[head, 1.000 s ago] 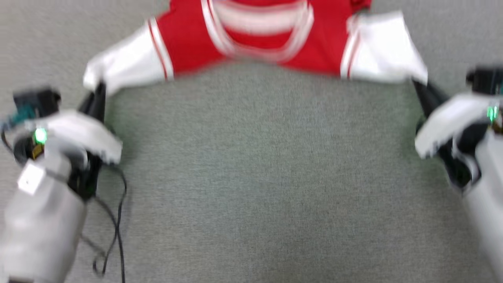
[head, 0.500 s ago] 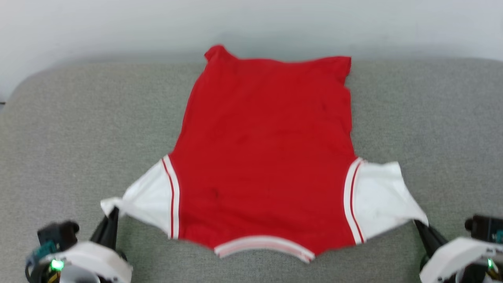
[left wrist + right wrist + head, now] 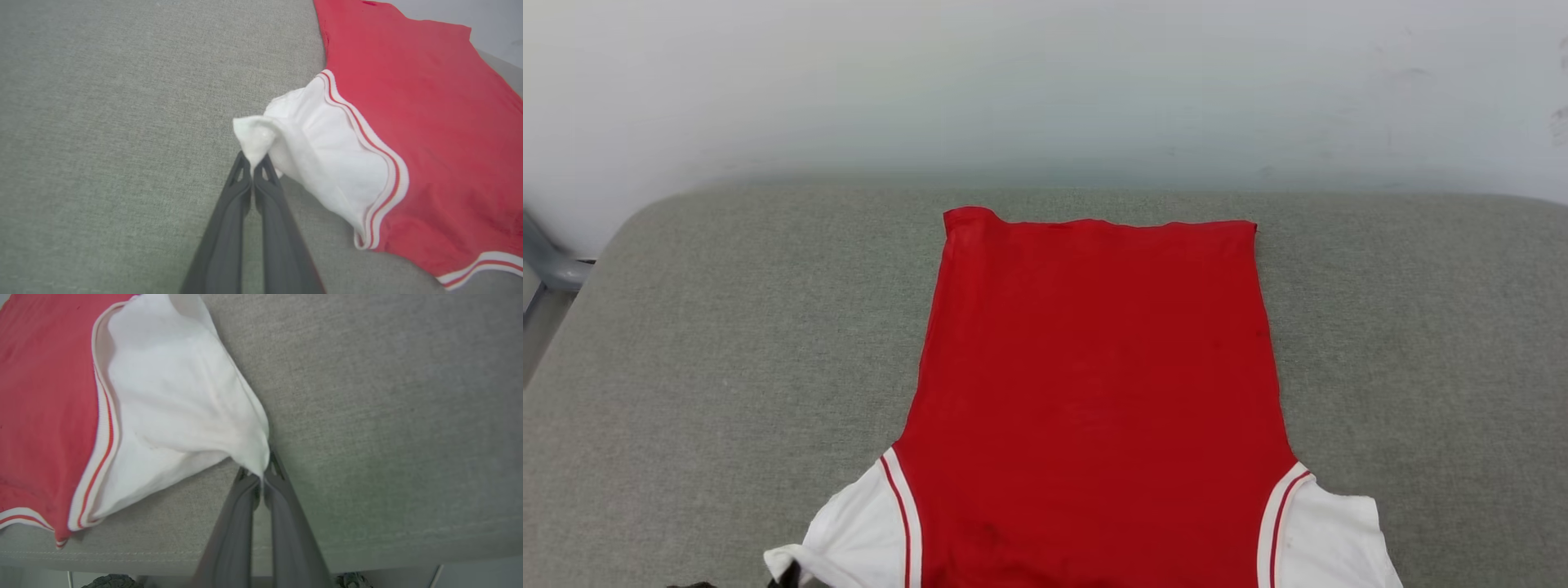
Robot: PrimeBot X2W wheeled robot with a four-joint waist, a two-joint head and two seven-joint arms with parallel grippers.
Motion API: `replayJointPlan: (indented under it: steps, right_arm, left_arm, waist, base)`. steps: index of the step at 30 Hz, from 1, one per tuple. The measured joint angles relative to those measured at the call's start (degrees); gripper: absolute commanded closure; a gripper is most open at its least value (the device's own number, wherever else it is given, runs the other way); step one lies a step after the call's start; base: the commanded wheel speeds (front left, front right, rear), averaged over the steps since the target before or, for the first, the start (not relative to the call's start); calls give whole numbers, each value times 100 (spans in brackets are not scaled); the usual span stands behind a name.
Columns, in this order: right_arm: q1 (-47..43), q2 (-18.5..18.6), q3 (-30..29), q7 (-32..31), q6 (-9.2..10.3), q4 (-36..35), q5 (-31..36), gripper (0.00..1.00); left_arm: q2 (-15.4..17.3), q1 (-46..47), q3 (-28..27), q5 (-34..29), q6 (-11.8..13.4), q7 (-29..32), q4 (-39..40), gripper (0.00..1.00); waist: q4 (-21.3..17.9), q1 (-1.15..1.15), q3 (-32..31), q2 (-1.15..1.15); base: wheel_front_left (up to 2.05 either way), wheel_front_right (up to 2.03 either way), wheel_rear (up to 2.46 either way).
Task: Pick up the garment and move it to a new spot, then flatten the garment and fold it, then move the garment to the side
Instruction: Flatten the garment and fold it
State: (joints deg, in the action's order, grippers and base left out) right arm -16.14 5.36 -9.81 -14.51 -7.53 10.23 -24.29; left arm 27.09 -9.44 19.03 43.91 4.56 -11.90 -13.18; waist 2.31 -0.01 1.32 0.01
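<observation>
The red jersey (image 3: pixel 1094 384) lies spread on the grey cushion, plain side up, its straight hem toward the wall and both white sleeves toward me. The chest letters are hidden. In the left wrist view my left gripper (image 3: pixel 253 162) is shut on the bunched tip of one white sleeve (image 3: pixel 322 151), just above the cushion. The right wrist view has my right gripper (image 3: pixel 263 474) shut on the corner of the other white sleeve (image 3: pixel 171 392), which is pulled taut. A dark sliver of the left fingers (image 3: pixel 786 575) peeks in under the sleeve tip in the head view.
The grey upholstered surface (image 3: pixel 703 343) extends wide on both sides of the jersey and ends at a white wall (image 3: pixel 1045 90). A grey metal bar (image 3: pixel 547 265) stands off its left end. The cushion's near edge (image 3: pixel 367 555) runs close under my right gripper.
The head camera has tilted up, so the whole picture has slid down and the arms have left it. The jersey's hem now lies straighter and flatter. Both grippers still hold the sleeves.
</observation>
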Motion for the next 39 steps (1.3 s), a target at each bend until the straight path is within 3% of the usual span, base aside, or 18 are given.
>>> replayJointPlan:
  steps: [2, 3, 4, 8, 15, 16, 21, 26, 33, 39]
  right_arm:
    - [-4, -18, -18, -59, 0, 15, -3, 38]
    - [4, -18, -47, -68, 0, 32, -18, 12]
    - [31, -12, -65, -81, 1, 54, -47, 0]
    - [330, 133, -35, -3, 2, -13, -41, 0]
    - [1447, 694, -379, 44, 2, 221, -105, 0]
    - [2219, 887, -461, -73, 2, 554, -141, 0]
    - [3542, 1213, -396, -511, 2, 1209, -165, 0]
    - [4732, 1574, -267, -1325, 2, 1764, -133, 0]
    - [5920, 2014, -310, -2430, 2, 2216, 164, 0]
    - [6481, 2132, -403, -2727, 2, 2416, 479, 0]
  left_arm:
    - [-34, 46, 76, -73, 5, -1, 53, 100]
    - [-33, 87, 111, -127, 5, 10, 71, 100]
    - [-32, 147, 167, -177, 3, 35, 82, 100]
    - [-69, 334, 293, -339, 48, 37, 194, 100]
    - [-190, 798, 389, -586, 87, -45, 464, 100]
    - [-247, 1046, 422, -690, 99, -98, 641, 100]
    - [-478, 1525, 523, -905, 67, -181, 907, 100]
    - [-736, 1886, 668, -1109, -18, -243, 1114, 100]
    - [-1107, 2401, 838, -1304, -263, -292, 1274, 100]
    - [-1345, 2661, 857, -1413, -465, -300, 1260, 100]
  waist:
    - [54, 1, 1, 0]
    - [90, 1, -5, 0]
    - [131, 1, -14, 0]
    - [297, 1, -4, 0]
    - [626, 2, 195, 0]
    - [738, 2, 413, 0]
    - [962, 3, 889, 0]
    - [1265, 3, 1365, 0]
    - [1833, 3, 1923, 0]
    - [2197, 3, 2414, 0]
  base:
    - [0, 0, 0]
    - [0, 0, 0]
    - [0, 0, 0]
    - [0, 0, 0]
    - [0, 0, 0]
    - [0, 0, 0]
    - [0, 0, 0]
    - [0, 0, 0]
    - [0, 0, 0]
    - [0, 0, 0]
